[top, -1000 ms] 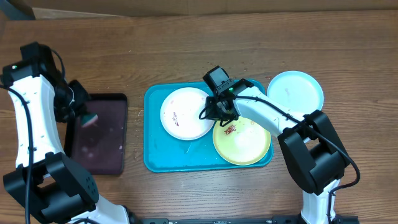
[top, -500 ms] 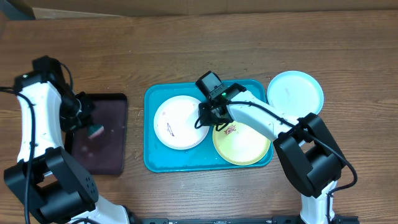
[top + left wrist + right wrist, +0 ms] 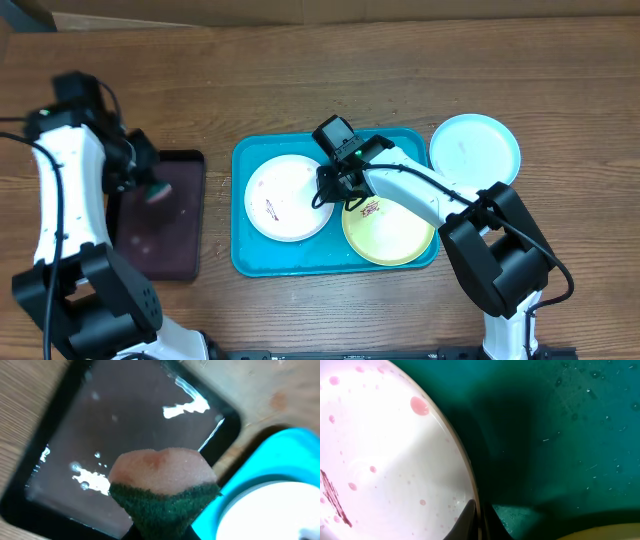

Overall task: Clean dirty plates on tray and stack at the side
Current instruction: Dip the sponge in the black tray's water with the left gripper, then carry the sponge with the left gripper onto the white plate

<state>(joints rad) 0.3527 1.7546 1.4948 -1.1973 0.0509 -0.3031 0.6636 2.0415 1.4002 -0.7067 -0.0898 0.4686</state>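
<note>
Right hand (image 3: pixel 334 186) clamped on white plate (image 3: pixel 285 198) in turquoise tray (image 3: pixel 300 263), left hand (image 3: pixel 150 187) gripping sponge (image 3: pixel 162 487).

Glare is streaking the dark tray (image 3: pixel 125 415); the close sponge (image 3: pixel 162 477) is blurring; shadow is pooling beside the washed-out white plate (image 3: pixel 385 460).

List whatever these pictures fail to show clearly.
- Left claw: blurred overhead; in the left wrist view the sponge hides its fingers.
- Right claw: overhead, the right arm covers it; right wrist shows only the tips, at the bottom edge.
- Yellow plate: overhead, the right arm covers its top; right wrist shows a corner sliver.
- White plate: right wrist view cuts it off at the left edge.
</note>
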